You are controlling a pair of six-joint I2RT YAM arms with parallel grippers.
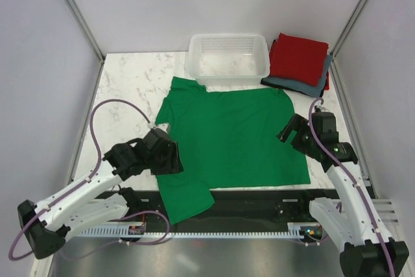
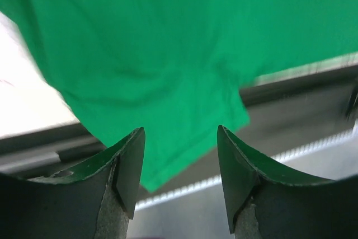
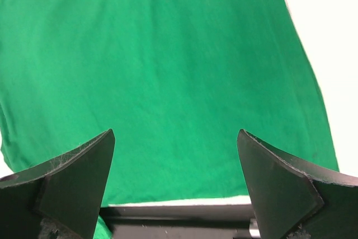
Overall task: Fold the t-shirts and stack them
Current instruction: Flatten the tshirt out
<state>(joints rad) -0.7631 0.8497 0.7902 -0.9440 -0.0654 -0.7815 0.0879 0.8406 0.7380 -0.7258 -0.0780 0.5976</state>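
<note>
We see 1 bright green cloth t-shirt [image 1: 233, 141] spread flat on the white marbled table [image 1: 130, 89], near the middle and reaching the table's near edge. Its far edge comes up to the near wall of the white mesh plastic basket [image 1: 194, 63], which stands at the back of the table; we cannot tell whether cloth and basket touch. At the shirt's near left corner a green flap [image 1: 188, 202], seemingly a sleeve, hangs past the table edge over the dark rail [image 1: 259, 199].

Just right of the basket, at the far right corner, at least 4 more shirts lie in a pile. The top red folded t-shirt [image 1: 299, 56] rests on the grey-blue folded t-shirt [image 1: 295, 84], whose edges show along the red one's near and right sides.

The left gripper [image 1: 172, 160] is at the green shirt's left edge. Its 2 fingers [image 2: 126, 166] stand apart with nothing between them, and in the wrist view we see the hanging flap and the rail beyond the gap. The right gripper [image 1: 286, 131] is over the shirt's right edge, its jaws spread wide and holding nothing. Green cloth fills most of its wrist view, with bare table showing at the right.
</note>
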